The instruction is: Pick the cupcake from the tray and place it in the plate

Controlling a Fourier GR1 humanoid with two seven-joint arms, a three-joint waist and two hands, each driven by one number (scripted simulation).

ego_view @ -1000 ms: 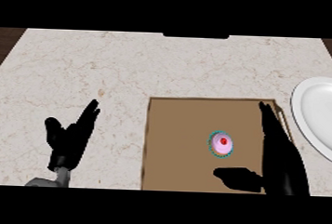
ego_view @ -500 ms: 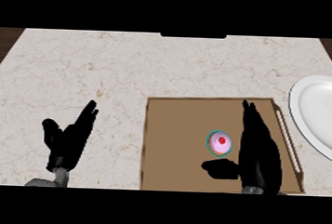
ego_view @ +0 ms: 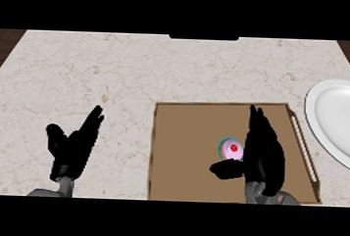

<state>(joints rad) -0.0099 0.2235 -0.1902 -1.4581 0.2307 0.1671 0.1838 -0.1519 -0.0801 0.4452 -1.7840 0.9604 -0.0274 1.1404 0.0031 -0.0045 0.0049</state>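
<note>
At the near edge the left hand [ego_view: 72, 148] rests open over the counter [ego_view: 136, 69], fingers straight and up. The right hand [ego_view: 263, 157] is also open, fingers straight and thumb spread toward the left. The cupcake [ego_view: 231, 148] sits on the tray [ego_view: 188, 140], just beside that hand's palm and above its thumb, unheld; farther right lies the white plate [ego_view: 337, 120].

There are two hands, the left hand [ego_view: 72, 148] and the right hand [ego_view: 262, 152]. One cupcake [ego_view: 232, 148] sits just beside the right hand, on its left. One tray [ego_view: 191, 155] lies beneath that hand, and one plate [ego_view: 337, 120] lies to its right. One counter [ego_view: 136, 74] carries all of these.
</note>
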